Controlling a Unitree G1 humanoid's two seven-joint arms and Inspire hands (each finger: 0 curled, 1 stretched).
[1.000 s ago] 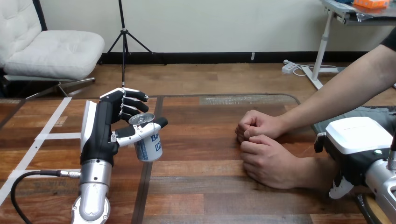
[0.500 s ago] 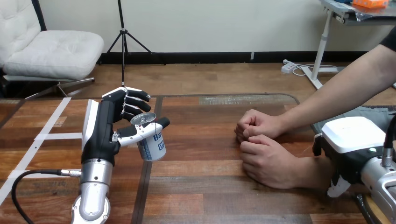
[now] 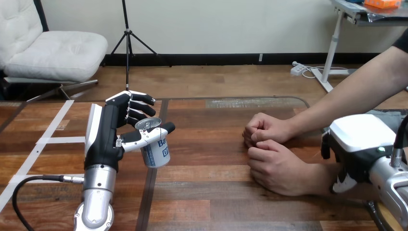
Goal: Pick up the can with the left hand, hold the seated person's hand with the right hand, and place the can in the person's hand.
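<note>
- While the left hand (image 3: pixel 107 139) grips the can (image 3: pixel 156 148) between thumb and curled fingers, the pick-up looks done, and the task stands at its second step: taking the person's hand.
- The can sits tilted in that grip, its silver top leaning toward the fingers. It is over the left part of the table (image 3: pixel 211 192), well apart from the person. Its base looks just clear of the wood, though I cannot be sure.
- The left arm rises near upright from the bottom edge, with the palm side turned right, toward the person.
- The right hand (image 3: pixel 358 139) hangs at the right edge, white shell up, just beside the wrist of the person's nearer hand (image 3: pixel 276 166). I cannot tell whether it is open or closed, or whether it touches the wrist.
- Both of the person's hands rest on the table as loose fists, touching each other.
- Next, I judge, the right hand must get under or round that nearer hand, which needs to open palm-up before the can crosses over.
</note>
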